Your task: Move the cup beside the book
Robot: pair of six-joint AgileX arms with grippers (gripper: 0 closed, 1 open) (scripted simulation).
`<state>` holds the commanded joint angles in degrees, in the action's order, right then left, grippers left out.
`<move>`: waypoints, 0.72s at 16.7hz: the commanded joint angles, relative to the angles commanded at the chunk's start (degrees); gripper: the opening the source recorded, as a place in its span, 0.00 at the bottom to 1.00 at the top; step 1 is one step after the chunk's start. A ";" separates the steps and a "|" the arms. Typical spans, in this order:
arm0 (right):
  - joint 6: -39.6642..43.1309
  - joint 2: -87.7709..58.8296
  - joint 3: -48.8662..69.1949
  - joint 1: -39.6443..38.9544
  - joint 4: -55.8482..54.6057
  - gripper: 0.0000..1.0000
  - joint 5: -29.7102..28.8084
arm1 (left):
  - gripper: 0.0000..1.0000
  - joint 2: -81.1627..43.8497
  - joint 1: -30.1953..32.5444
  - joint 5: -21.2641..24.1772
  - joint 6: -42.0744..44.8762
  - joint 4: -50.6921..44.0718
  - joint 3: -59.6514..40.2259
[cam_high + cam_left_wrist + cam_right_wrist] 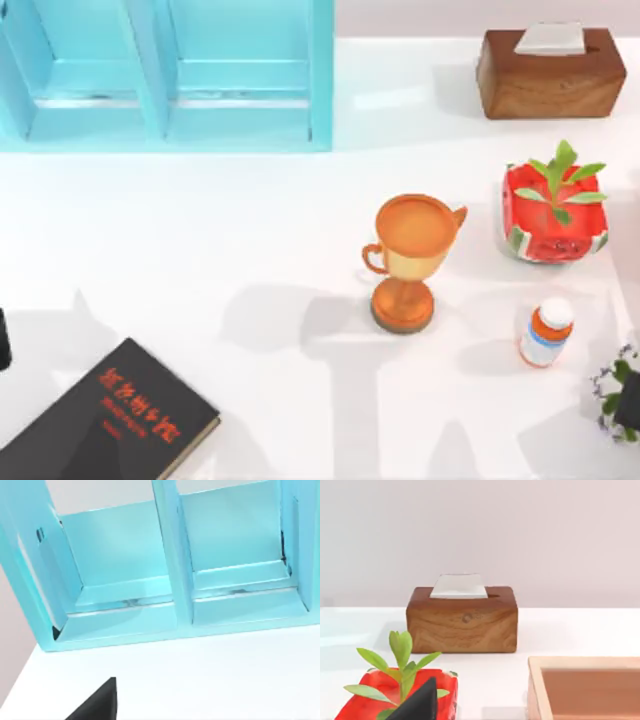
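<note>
Apparently the first reach is still pending: the flat black hardcover book [110, 425] is lying at the table's front left, and the left gripper [3, 340] and right gripper [628, 400] are waiting at opposite edges, their grip state impossible to tell; next, one arm is needing to find and grasp the cup

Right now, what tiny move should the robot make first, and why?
Probably tilt the right end effector down toward the wooden tray: its inside is mostly hidden and could hold something small. The book lies at the table's left, by the parked left end effector.
</note>
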<state>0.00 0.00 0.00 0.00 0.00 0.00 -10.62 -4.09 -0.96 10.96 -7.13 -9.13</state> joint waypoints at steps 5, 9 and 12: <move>0.00 0.00 0.00 0.00 0.00 1.00 0.00 | 1.00 -19.65 -6.25 -0.45 21.42 -12.92 -17.47; 0.00 0.00 0.00 0.00 0.00 1.00 0.00 | 1.00 -39.23 -11.95 -0.41 42.92 -25.71 -34.72; 0.00 0.00 0.00 0.00 0.00 1.00 0.00 | 1.00 -54.64 -16.29 -0.21 59.85 -35.77 -48.21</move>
<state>0.00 0.00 0.00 0.00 0.00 0.00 -65.26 -20.38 -1.17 70.81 -42.90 -57.34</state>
